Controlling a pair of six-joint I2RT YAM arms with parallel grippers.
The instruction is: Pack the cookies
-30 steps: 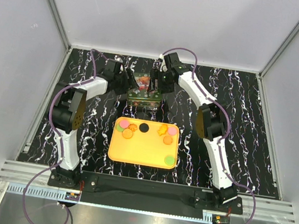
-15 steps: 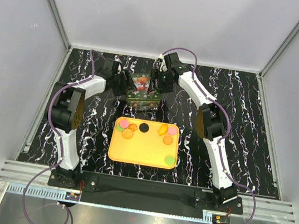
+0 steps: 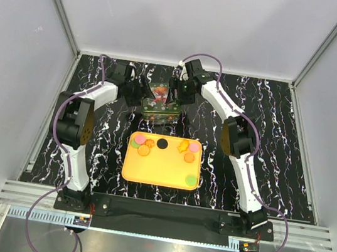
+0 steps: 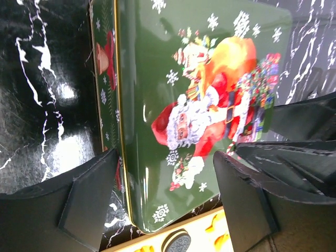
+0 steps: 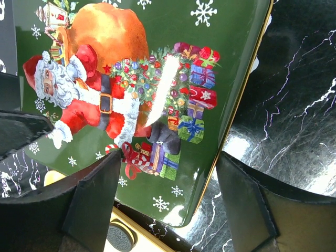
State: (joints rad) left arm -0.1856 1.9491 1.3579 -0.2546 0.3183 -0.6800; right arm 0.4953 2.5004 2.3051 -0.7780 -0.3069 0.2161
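Observation:
The cookies lie on a yellow tray (image 3: pixel 156 168): a black disc (image 3: pixel 162 143), pink, orange and green discs, and a yellow shape (image 3: pixel 183 146). A green Santa tin (image 3: pixel 162 98) stands behind the tray with its lid on. My left gripper (image 3: pixel 141 90) is at its left side and my right gripper (image 3: pixel 175 92) at its right. In the left wrist view the gripper (image 4: pixel 167 155) is open, with the tin (image 4: pixel 157 105) corner between the fingers. In the right wrist view the gripper (image 5: pixel 169 155) is open over the tin (image 5: pixel 157 42) corner. The black cookie (image 4: pixel 176 242) also shows in the right wrist view (image 5: pixel 121 237).
The black marbled tabletop (image 3: pixel 279 149) is walled by grey panels on three sides. The arms' bases sit at the near edge, and both arms reach over the back half of the table. The tray lies just in front of the tin.
My left gripper has moved in closer against the tin's left side. The tin has shifted slightly. The right gripper has hardly moved.

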